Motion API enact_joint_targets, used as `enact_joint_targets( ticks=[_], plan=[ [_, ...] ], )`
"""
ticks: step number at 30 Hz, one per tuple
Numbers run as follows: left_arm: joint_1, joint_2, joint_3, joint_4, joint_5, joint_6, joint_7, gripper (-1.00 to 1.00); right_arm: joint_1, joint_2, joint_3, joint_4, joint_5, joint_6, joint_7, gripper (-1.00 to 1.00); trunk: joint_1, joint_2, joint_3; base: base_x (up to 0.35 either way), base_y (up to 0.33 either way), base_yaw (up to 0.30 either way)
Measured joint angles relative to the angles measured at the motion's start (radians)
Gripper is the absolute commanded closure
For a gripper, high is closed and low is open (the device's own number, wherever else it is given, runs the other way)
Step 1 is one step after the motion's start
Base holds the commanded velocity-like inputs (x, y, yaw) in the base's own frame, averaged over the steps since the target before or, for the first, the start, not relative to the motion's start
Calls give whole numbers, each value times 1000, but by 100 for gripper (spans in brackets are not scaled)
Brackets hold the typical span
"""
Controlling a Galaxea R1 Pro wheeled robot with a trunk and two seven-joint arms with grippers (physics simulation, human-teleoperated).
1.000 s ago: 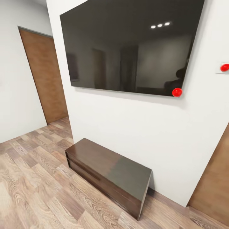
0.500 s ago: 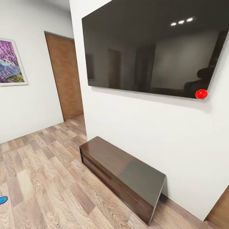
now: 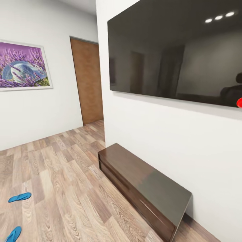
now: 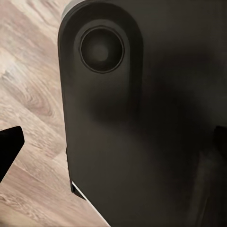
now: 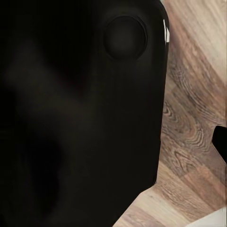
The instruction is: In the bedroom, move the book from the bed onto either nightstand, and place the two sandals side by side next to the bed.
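Two blue sandals (image 3: 19,197) (image 3: 13,234) lie apart on the wood-plank floor (image 3: 60,174) at the head view's lower left. A long dark cabinet (image 3: 144,188) sits below a wall-mounted television (image 3: 174,53). Neither claw's state can be told.

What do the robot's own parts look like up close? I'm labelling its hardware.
Both wrist views show a smooth black rounded housing with a round recessed disc, plus a plain black finger at the edge.
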Motion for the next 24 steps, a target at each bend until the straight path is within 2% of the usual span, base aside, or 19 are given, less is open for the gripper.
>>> enact_joint_targets(
  ticks=[19,24],
  plan=[
    [0,0,0,0,0,0,0,-100,0,0,1,0,0,1,0,-100,0,0,0,0,0,290],
    [0,0,0,0,0,0,0,-100,0,0,2,0,0,0,0,-100,0,0,0,0,0,166]
  ],
)
